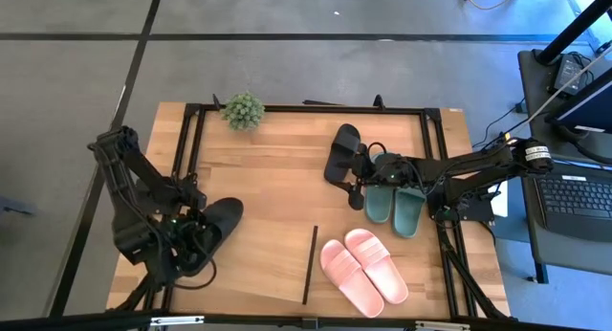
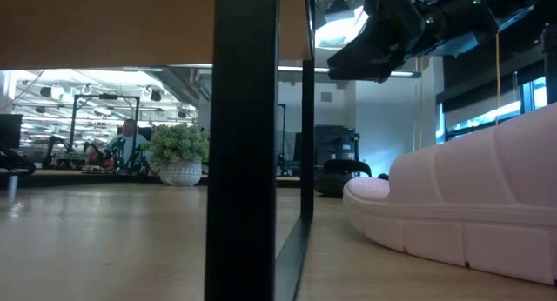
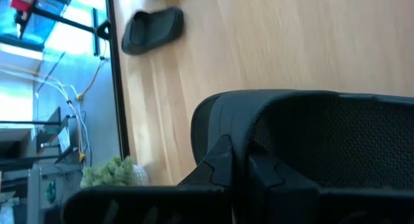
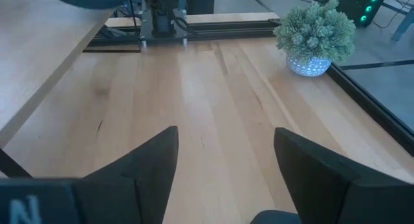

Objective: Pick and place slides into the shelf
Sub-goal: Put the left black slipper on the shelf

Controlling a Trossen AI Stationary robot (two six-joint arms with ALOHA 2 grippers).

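My left gripper (image 1: pixel 196 237) is at the left near corner of the table (image 1: pixel 277 178), shut on a black slide (image 1: pixel 222 219), which fills its wrist view (image 3: pixel 310 140). The other black slide (image 1: pixel 341 151) lies sole down on the table top at the far right, and it also shows in the left wrist view (image 3: pixel 152 30). Beside it lies the dark green pair (image 1: pixel 394 205). The pink pair (image 1: pixel 363 266) lies near the front, large in the low view (image 2: pixel 470 214). My right gripper (image 1: pixel 356 183) hovers open (image 4: pixel 226 172) between the black slide and the green pair, touching nothing. My left gripper pinches one end of the black slide at its rim (image 3: pixel 213 120) between its two fingers (image 3: pixel 220 166). The fingers slant down from the table's left near side. The slide sticks out past the fingertips toward the table's middle, and appears lifted off the board.
A small potted plant (image 1: pixel 243 111) stands at the far left of the table. The raised shelf's thin black right edge runs from the near edge toward the middle, left of the pink pair. The table's black frame (image 1: pixel 316 109) rims its top. Bare wood lies in the middle.
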